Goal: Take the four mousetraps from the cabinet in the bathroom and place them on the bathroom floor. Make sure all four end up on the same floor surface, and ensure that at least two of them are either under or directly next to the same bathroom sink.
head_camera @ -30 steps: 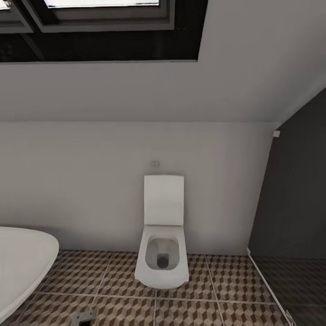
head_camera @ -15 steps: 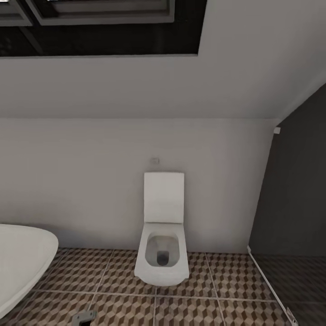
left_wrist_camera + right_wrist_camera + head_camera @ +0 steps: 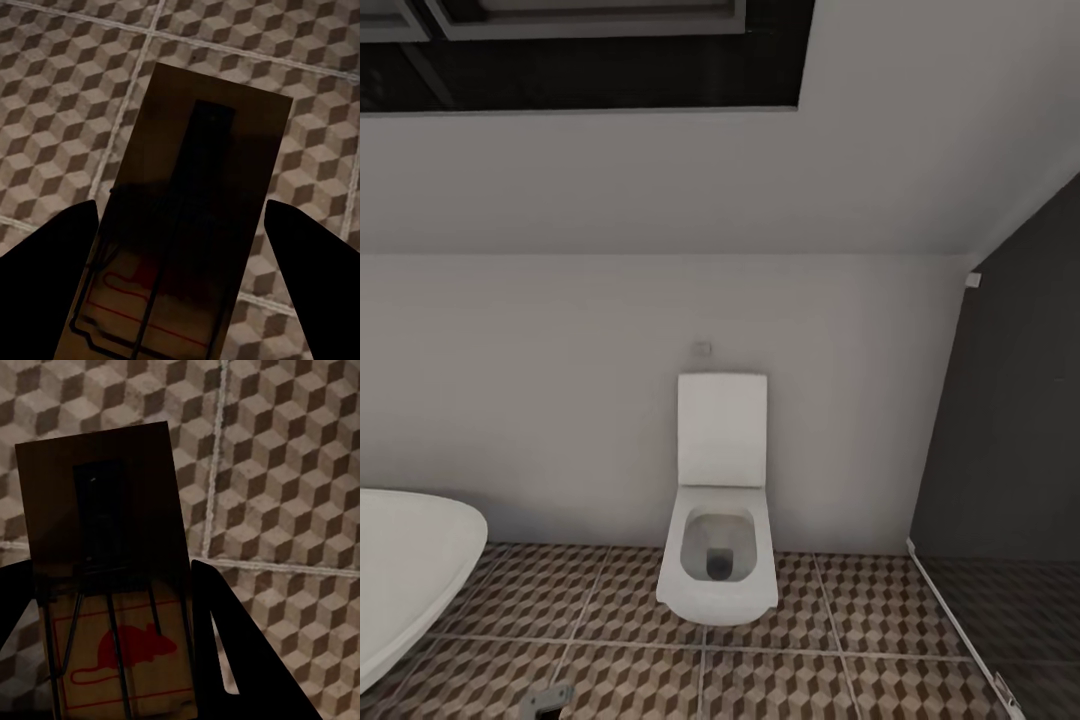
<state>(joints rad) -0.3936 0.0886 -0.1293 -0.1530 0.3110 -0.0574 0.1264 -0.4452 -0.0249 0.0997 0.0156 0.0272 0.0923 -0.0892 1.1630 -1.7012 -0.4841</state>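
No readable text, label, brand name or number appears in any view.

The only printed signs are on the two mousetraps. The mousetrap (image 3: 112,585) in the right wrist view carries a solid red mouse silhouette inside a thin red rectangular outline, printed on the wooden board beneath the dark wire; no lettering accompanies it. The mousetrap (image 3: 187,225) in the left wrist view carries thin red outline marks on its board, partly in shadow and crossed by wire; their shape cannot be made out, and no characters can be read there.
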